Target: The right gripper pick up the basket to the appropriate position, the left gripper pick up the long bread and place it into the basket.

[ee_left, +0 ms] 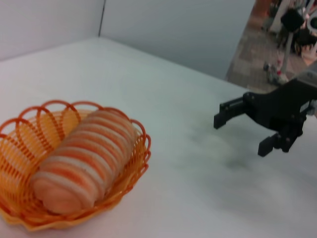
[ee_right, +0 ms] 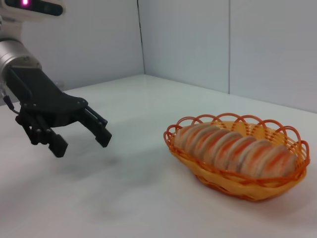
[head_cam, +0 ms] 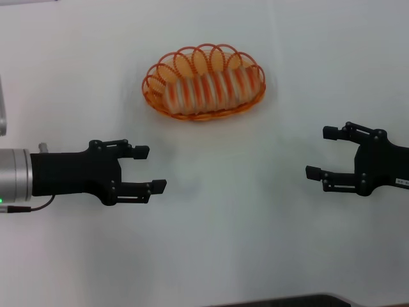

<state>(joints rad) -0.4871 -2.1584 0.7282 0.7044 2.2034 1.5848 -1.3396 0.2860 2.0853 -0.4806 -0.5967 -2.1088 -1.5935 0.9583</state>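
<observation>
While both claws hang empty with fingers spread, the left gripper (head_cam: 152, 169) and the right gripper (head_cam: 317, 153) sit low over the white table (head_cam: 230, 224), well apart from the basket (head_cam: 259, 96), where the long bread (head_cam: 211, 88) already lies. Little seems left to spoil; a careless sweep of either arm could clip the light basket's rim and tip the loaf out.

An orange wire basket (head_cam: 155, 69) holds a loaf (head_cam: 211, 87) banded in alternating orange and cream stripes — both set on a plain white table (head_cam: 230, 224). Nearer than the basket, the black left gripper (head_cam: 153, 169) on a black arm with a silver wrist faces the matching all-black right gripper (head_cam: 319, 153) — each open and empty.
</observation>
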